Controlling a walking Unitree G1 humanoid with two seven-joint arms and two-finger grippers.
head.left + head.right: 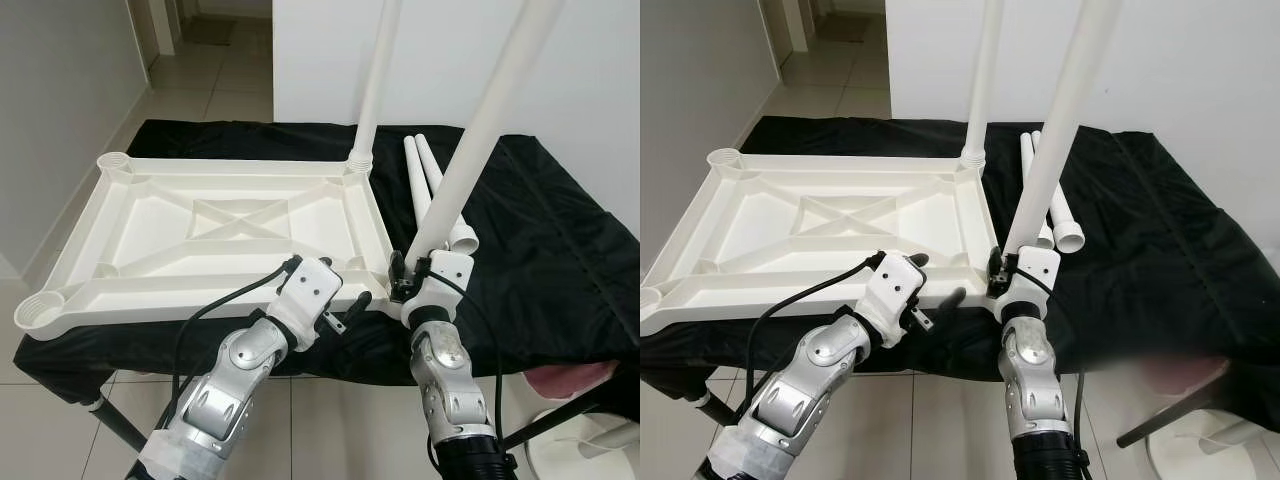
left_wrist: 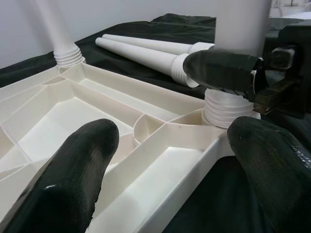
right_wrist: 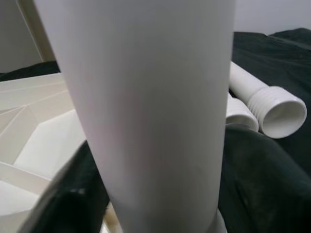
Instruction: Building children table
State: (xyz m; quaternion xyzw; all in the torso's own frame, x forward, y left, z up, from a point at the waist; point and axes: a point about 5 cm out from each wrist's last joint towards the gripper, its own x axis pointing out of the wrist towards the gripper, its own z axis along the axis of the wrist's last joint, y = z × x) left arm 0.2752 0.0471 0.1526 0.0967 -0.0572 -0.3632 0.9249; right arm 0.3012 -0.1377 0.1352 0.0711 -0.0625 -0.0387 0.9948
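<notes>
Both upright legs run past the top edge: the far leg (image 1: 375,80) at the tabletop's (image 1: 150,235) far corner and the near leg (image 1: 480,130) at its near right corner. The right gripper (image 1: 402,277) is in plain view low on that near leg, its fingers on either side of it. The loose legs (image 1: 430,190) beside the tabletop are partly hidden behind the near leg.

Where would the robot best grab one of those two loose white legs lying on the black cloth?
Probably mid-shaft on the nearer loose leg, coming down from above with the pincer fingers across its width. It lies flat on the black cloth, smooth and round there; its ribbed end is wider, and the other loose leg lies tight alongside.
</notes>
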